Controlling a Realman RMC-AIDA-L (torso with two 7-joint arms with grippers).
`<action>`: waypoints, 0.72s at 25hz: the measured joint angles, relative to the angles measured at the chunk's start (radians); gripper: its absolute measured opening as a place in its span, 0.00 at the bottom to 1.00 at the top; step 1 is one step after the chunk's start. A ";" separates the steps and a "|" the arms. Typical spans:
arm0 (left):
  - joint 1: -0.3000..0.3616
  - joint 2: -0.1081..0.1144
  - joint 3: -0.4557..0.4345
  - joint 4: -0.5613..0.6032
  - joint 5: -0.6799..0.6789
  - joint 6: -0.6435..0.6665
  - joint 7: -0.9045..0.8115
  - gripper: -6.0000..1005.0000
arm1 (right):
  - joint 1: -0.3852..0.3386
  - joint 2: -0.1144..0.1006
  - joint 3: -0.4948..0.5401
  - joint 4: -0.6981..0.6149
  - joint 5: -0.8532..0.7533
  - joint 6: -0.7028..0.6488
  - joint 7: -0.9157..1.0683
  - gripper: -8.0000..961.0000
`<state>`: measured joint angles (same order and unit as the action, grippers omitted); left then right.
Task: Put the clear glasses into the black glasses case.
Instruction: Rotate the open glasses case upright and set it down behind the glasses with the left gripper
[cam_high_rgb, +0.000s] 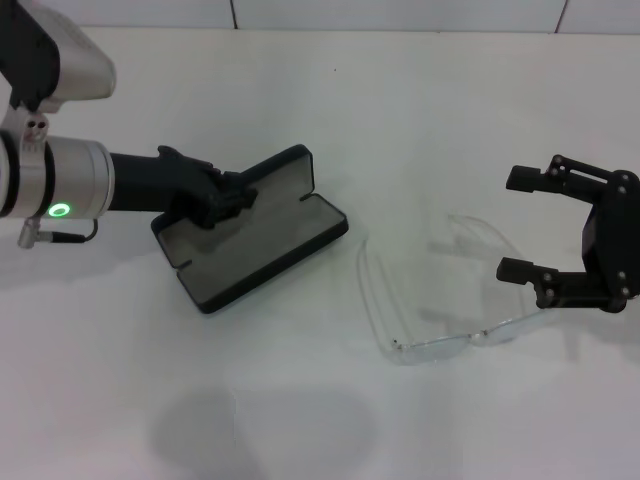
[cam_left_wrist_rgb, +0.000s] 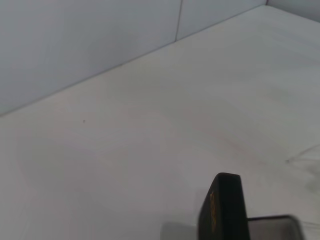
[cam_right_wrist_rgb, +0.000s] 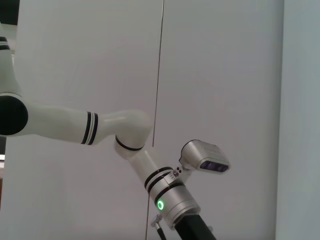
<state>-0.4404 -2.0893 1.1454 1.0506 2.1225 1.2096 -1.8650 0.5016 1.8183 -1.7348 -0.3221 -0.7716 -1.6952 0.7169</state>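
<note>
A matte black oblong hard clamshell glasses case (cam_high_rgb: 255, 232) is lying open on a white table (cam_high_rgb: 420, 120), grey lining facing up, while the left gripper (cam_high_rgb: 228, 200) is resting at the lid's edge with its claw apparently pinching that lid, though the fingers are hard to separate from the black shell. Just beside the case, toward the robot's right, the clear, colourless plastic rimless eyeglasses are lying with arms unfolded, and past them the right gripper (cam_high_rgb: 530, 225) is hovering with its claw spread wide. The glasses are probably light, springy and slippery, so gripping the thicker bridge looks safer than a thin arm.
</note>
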 joint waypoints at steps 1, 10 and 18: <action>-0.007 0.000 -0.003 -0.006 -0.007 -0.004 0.014 0.34 | -0.002 0.001 0.000 0.000 0.000 0.000 -0.001 0.88; -0.088 0.002 -0.002 -0.018 -0.066 -0.009 0.132 0.21 | -0.014 0.028 -0.001 -0.002 -0.065 -0.018 -0.023 0.88; -0.205 -0.003 0.100 -0.113 -0.140 -0.080 0.322 0.21 | -0.059 0.046 0.000 -0.002 -0.114 -0.040 -0.091 0.88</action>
<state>-0.6458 -2.0921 1.2450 0.9376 1.9823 1.1298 -1.5427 0.4426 1.8641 -1.7348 -0.3238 -0.8857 -1.7357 0.6259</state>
